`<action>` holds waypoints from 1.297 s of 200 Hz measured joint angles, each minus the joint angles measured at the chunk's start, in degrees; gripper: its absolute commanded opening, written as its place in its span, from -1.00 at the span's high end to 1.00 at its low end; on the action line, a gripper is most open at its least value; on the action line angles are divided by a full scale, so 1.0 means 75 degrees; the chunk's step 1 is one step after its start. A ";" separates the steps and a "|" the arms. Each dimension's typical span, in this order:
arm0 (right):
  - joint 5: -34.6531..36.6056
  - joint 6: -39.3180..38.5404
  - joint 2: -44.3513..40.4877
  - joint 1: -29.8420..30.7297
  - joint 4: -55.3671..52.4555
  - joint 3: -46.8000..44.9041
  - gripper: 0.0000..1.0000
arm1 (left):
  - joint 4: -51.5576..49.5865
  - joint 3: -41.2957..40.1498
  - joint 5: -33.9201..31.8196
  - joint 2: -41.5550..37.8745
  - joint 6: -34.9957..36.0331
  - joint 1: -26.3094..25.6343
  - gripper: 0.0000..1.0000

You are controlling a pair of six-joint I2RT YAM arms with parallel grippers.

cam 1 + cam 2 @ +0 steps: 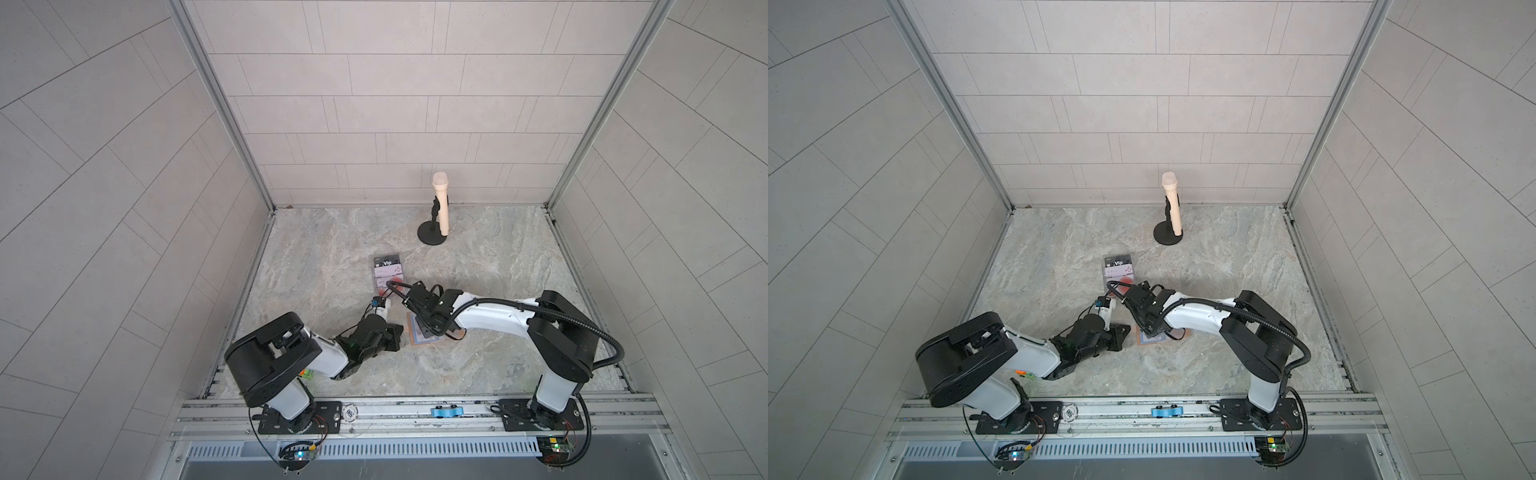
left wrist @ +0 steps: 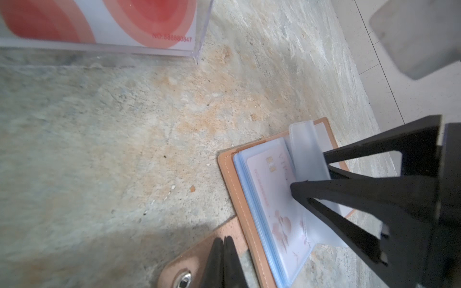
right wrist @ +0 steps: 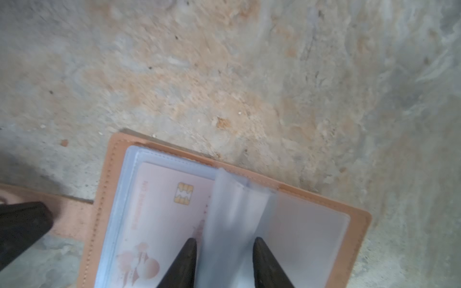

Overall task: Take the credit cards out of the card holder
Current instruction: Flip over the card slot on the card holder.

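Note:
The tan-pink card holder (image 3: 107, 199) lies open on the stone table, and in a top view (image 1: 419, 338) it sits under my right arm. A pale pink credit card (image 3: 162, 219) sits in its left clear sleeve. My right gripper (image 3: 224, 240) is open, its fingers standing on either side of a raised, blurred sleeve page (image 3: 234, 212). My left gripper (image 2: 223, 239) is shut, its tips resting on the holder's snap tab (image 2: 194, 256). A clear box (image 2: 197, 49) further back holds a white card with red circles (image 2: 99, 22), a dark "Vip" card (image 1: 387, 263) and a pink one (image 1: 388, 273).
A beige microphone (image 1: 440, 203) stands on a black round base (image 1: 430, 239) at the back of the table. Tiled walls close in three sides. A metal rail with a blue part (image 1: 446, 411) runs along the front edge.

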 measured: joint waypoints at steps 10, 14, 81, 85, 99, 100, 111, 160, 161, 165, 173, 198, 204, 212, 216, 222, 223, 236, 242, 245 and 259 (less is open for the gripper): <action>0.0093 0.0000 -0.0038 0.0000 -0.0102 0.0000 0.19 | -0.0003 0.0000 0.0006 0.0000 0.0003 0.0003 0.93; 0.0128 0.0000 -0.0055 0.0000 -0.0131 0.0000 0.19 | -0.0003 0.0000 0.0009 0.0000 0.0006 0.0003 0.93; 0.0356 0.0003 -0.0466 -0.0099 -0.0315 -0.0105 0.21 | -0.0175 0.0052 0.0015 -0.0052 0.0093 0.0006 0.93; 0.0356 0.0000 -0.0493 -0.0114 -0.0312 -0.0122 0.21 | -0.0184 0.0055 0.0015 -0.0055 0.0096 0.0006 0.93; 0.0356 0.0000 -0.0592 -0.0195 -0.0309 -0.0224 0.21 | -0.0224 0.0070 0.0015 -0.0067 0.0119 0.0006 0.93; 0.0356 0.0000 -0.0597 -0.0198 -0.0309 -0.0230 0.21 | -0.0227 0.0073 0.0015 -0.0067 0.0122 0.0006 0.93; 0.0344 0.0000 -0.0682 -0.0280 -0.0306 -0.0347 0.22 | -0.0254 0.0079 0.0017 -0.0076 0.0140 0.0006 0.93; 0.0175 -0.0052 -0.1061 -0.0711 -0.0289 -0.0863 0.23 | -0.0382 0.0128 0.0017 -0.0108 0.0160 0.0006 0.93; 0.0169 -0.0055 -0.1067 -0.0717 -0.0286 -0.0868 0.23 | -0.0382 0.0131 0.0015 -0.0108 0.0160 0.0006 0.92; 0.0152 -0.0058 -0.1107 -0.0746 -0.0280 -0.0903 0.23 | -0.0399 0.0134 0.0015 -0.0114 0.0166 0.0006 0.92; 0.0096 -0.0082 -0.1186 -0.0804 -0.0277 -0.0970 0.24 | -0.0425 0.0140 0.0017 -0.0122 0.0172 0.0006 0.93; -0.0181 -0.0154 -0.1393 -0.0976 -0.0207 -0.1139 0.25 | -0.0536 0.0184 0.0023 -0.0154 0.0184 0.0006 0.93; -0.0309 -0.0195 -0.1457 -0.1029 -0.0166 -0.1189 0.25 | -0.0568 0.0195 0.0029 -0.0163 0.0201 0.0006 0.93; -0.0495 -0.0233 -0.1571 -0.1087 -0.0117 -0.1256 0.25 | -0.0618 0.0213 0.0038 -0.0184 0.0230 0.0009 0.93; -0.0606 -0.0259 -0.1641 -0.1128 -0.0090 -0.1294 0.25 | -0.0653 0.0224 0.0047 -0.0195 0.0239 0.0015 0.93; -0.0810 -0.0289 -0.1766 -0.1192 -0.0041 -0.1349 0.24 | -0.0702 0.0236 0.0058 -0.0210 0.0265 0.0020 0.92; -0.0857 -0.0294 -0.1795 -0.1207 -0.0032 -0.1361 0.24 | -0.0705 0.0239 0.0061 -0.0213 0.0268 0.0023 0.92; -0.1428 -0.0379 -0.2107 -0.1376 0.0114 -0.1469 0.23 | -0.0851 0.0277 0.0093 -0.0271 0.0329 0.0041 0.92; -0.1737 -0.0405 -0.2264 -0.1469 0.0210 -0.1513 0.22 | -0.0930 0.0294 0.0099 -0.0306 0.0364 0.0044 0.92; -0.1912 -0.0428 -0.2352 -0.1521 0.0265 -0.1533 0.22 | -0.0979 0.0306 0.0102 -0.0323 0.0385 0.0047 0.92; -0.2643 -0.0455 -0.2617 -0.1737 0.0481 -0.1588 0.19 | -0.1174 0.0353 0.0105 -0.0393 0.0472 0.0050 0.93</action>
